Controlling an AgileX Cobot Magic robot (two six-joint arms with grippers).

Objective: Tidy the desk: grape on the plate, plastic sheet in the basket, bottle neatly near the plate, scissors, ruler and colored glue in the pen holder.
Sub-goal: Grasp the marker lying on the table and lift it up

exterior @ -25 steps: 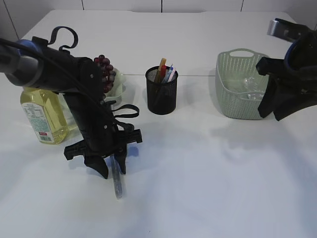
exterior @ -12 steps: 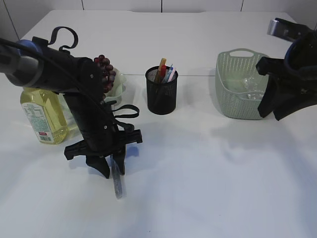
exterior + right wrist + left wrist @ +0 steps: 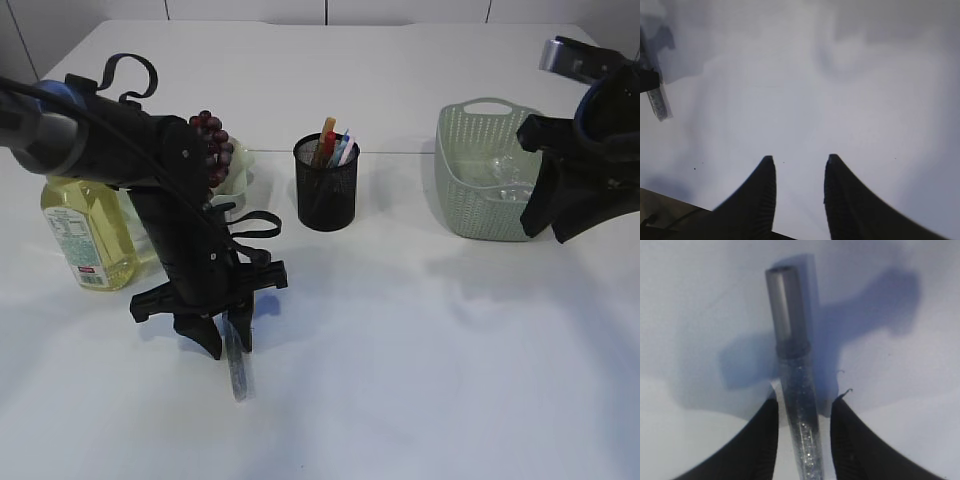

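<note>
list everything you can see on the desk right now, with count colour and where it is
glue tube: 1, clear glittery with grey cap, lying on the table front left, between the left gripper's fingers
bottle: 1, yellow liquid, far left, partly behind the left arm
grapes: 1 bunch, dark red, on the plate
plate: 1, pale green, left of the pen holder
pen holder: 1, black mesh, centre, coloured items standing in it
basket: 1, pale green, right, something clear inside
table: 1, white
left gripper: 1, black, down around the glue tube
right gripper: 1, black, open, empty, raised at right
</note>
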